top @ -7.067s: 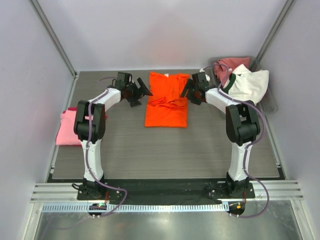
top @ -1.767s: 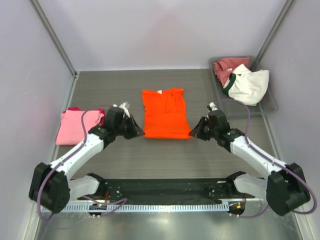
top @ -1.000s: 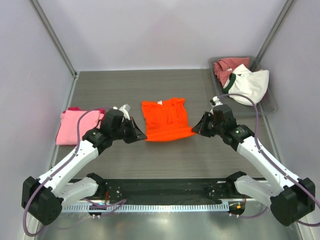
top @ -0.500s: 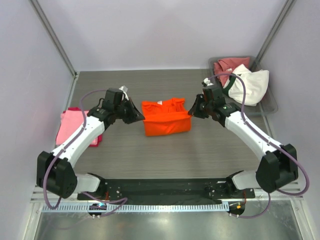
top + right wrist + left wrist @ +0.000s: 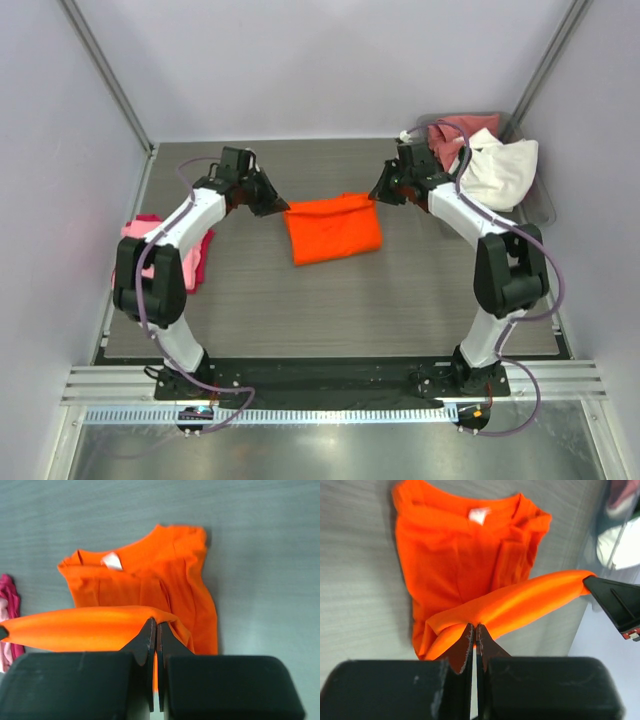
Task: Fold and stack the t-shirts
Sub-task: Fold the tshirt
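Evidently mid-fold: the orange t-shirt [image 5: 330, 238] lies in the middle of the tabletop [image 5: 400, 300] with its collar end flat. The left fingers [image 5: 471, 636] and right fingers [image 5: 151, 632] each pinch one corner of the hem, pressed tight on the cloth. Held taut between them above the collar, the edge can land square and halve the shirt. Folded pink t-shirts [image 5: 133, 230] sit at the left edge, likely the stack it joins.

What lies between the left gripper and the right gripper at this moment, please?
The orange t-shirt: its lifted edge spans from the left gripper to the right gripper, both shut on it, as the top view shows.
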`<action>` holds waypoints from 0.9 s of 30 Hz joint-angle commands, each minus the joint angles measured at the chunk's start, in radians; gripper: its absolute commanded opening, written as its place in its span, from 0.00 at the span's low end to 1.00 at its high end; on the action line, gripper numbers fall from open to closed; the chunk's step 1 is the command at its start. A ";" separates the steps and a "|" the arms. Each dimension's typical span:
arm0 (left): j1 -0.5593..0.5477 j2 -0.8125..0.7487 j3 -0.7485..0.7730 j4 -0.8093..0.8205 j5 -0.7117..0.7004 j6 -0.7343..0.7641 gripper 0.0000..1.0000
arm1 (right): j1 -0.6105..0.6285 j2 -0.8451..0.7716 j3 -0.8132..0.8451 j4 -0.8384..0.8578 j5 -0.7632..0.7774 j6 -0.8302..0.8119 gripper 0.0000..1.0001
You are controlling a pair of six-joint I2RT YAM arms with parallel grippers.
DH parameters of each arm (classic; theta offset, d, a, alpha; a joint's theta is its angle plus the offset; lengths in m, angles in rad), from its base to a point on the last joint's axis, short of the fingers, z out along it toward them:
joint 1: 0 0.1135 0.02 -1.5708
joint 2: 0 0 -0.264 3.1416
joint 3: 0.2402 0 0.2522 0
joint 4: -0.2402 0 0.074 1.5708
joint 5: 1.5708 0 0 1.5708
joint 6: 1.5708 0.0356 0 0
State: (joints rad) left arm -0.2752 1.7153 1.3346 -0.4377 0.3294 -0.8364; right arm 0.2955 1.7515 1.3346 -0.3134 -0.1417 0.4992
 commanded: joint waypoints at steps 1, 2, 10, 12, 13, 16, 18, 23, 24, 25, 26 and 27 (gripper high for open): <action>0.042 0.076 0.101 0.039 0.023 -0.001 0.00 | -0.036 0.116 0.104 0.099 -0.068 -0.002 0.01; 0.051 0.131 0.116 0.040 0.025 -0.006 0.00 | -0.042 0.141 0.136 0.123 -0.078 0.005 0.01; 0.105 0.331 0.305 0.048 0.076 0.020 0.64 | -0.067 0.341 0.307 0.197 -0.070 0.055 0.76; 0.106 0.299 0.314 0.034 0.056 0.060 0.82 | -0.065 0.304 0.267 0.230 -0.049 0.056 1.00; 0.105 0.276 0.304 0.028 0.039 0.068 0.90 | -0.065 0.287 0.249 0.238 -0.045 0.055 1.00; 0.102 0.151 0.232 0.008 -0.050 0.109 0.95 | -0.059 0.201 0.167 0.246 -0.038 0.036 0.99; 0.088 0.060 0.192 -0.056 -0.145 0.158 0.96 | -0.044 0.108 0.066 0.269 0.020 0.029 0.96; 0.054 -0.084 0.101 -0.189 -0.387 0.236 0.93 | 0.004 -0.087 -0.190 0.309 0.137 0.021 0.90; 0.051 -0.100 0.081 -0.209 -0.444 0.243 0.92 | 0.013 -0.116 -0.222 0.309 0.137 0.018 0.90; 0.048 -0.112 0.051 -0.240 -0.464 0.252 0.91 | 0.036 -0.166 -0.251 0.307 0.204 0.004 0.90; 0.042 -0.140 0.032 -0.248 -0.496 0.269 0.89 | 0.042 -0.196 -0.306 0.309 0.227 -0.005 0.90; 0.025 -0.154 0.014 -0.251 -0.532 0.276 0.89 | 0.050 -0.220 -0.331 0.309 0.235 -0.014 0.89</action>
State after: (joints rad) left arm -0.2306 1.5772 1.4139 -0.5831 -0.0235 -0.6319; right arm 0.3199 1.6085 1.0767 -0.0505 -0.0170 0.5194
